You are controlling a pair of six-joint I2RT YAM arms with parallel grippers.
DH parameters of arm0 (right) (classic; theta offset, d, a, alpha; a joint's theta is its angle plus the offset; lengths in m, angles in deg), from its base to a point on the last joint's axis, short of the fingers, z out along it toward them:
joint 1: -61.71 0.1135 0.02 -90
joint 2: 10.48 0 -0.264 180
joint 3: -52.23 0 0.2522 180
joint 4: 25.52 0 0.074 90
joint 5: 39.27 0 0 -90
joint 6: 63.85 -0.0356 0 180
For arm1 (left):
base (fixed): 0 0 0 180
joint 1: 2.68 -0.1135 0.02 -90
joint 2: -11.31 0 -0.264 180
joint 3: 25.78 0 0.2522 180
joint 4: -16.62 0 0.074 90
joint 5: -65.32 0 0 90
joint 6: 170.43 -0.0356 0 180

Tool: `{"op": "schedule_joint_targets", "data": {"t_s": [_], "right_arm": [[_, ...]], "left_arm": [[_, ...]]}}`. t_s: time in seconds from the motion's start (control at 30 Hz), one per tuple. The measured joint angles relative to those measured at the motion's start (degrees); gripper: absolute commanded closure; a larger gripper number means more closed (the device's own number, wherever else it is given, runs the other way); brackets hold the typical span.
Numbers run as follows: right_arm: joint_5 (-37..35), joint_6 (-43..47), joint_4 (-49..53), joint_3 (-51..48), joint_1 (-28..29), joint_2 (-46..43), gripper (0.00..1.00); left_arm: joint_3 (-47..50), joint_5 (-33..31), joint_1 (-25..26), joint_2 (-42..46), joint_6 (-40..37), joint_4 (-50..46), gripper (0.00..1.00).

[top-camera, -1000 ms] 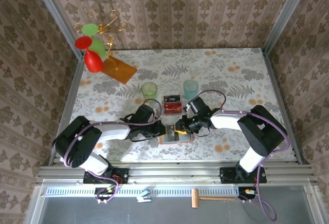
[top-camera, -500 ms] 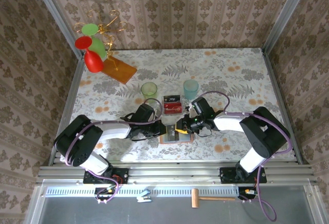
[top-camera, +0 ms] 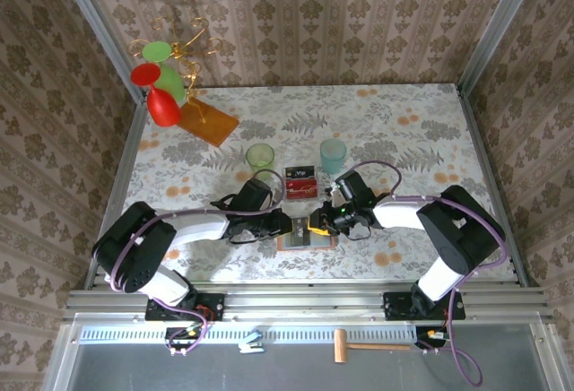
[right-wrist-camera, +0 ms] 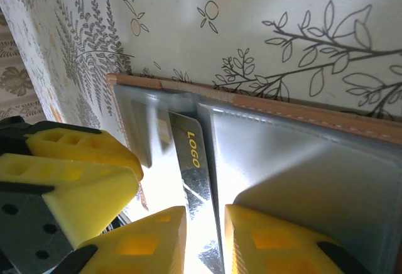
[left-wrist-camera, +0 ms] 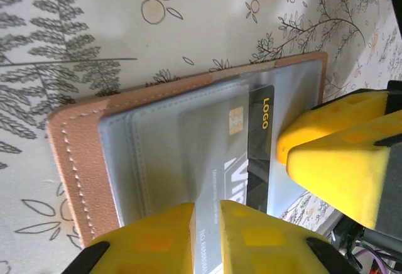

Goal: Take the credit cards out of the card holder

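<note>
Extraction of a dark credit card (left-wrist-camera: 260, 129) is in hand: the right gripper (right-wrist-camera: 205, 214) looks ready to clamp on its edge; the left gripper (left-wrist-camera: 207, 211), fingers nearly together, rests on the open card holder (left-wrist-camera: 78, 154) at near centre, its grip unclear. Next: a flat, steady pull rightward.

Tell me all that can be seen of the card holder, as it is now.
The card holder is a tan leather folder with a stitched border and grey-blue pockets. It lies open and flat on the flowered table, between the two arms. A dark card marked LOGO sticks out of one pocket. The left gripper and the right gripper reach over it; contact is unclear.
</note>
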Motion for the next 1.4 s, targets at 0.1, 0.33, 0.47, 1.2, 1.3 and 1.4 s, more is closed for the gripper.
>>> {"op": "schedule_joint_targets", "data": {"t_s": [0.1, 0.33, 0.47, 1.2, 1.3, 1.4], "right_arm": [[0.2, 0.0, -0.4, 0.0, 0.0, 0.2, 0.78], [0.8, 0.0, -1.1, 0.0, 0.0, 1.0, 0.78], [1.7, -0.2, -2.3, 0.0, 0.0, 1.5, 0.79], [1.9, 1.9, 1.1, -0.3, -1.7, -2.2, 0.94], [1.9, 3.0, 3.0, -0.3, -2.4, -3.7, 0.95], [1.8, 4.0, 5.1, -0.3, -3.0, -5.6, 0.96]], "left_arm": [[0.0, 0.0, 0.3, 0.0, 0.0, 0.0, 0.85], [0.2, 0.1, 0.3, -1.5, 0.0, 1.0, 0.86], [0.3, 0.2, 0.3, -2.0, 0.3, 2.4, 0.87], [2.0, -0.3, 0.3, -0.4, 0.5, 3.3, 0.86], [2.3, -0.5, 0.3, 0.4, 0.5, 2.3, 0.86], [2.6, -0.7, 0.0, 1.4, 0.4, 1.2, 0.85]]}}
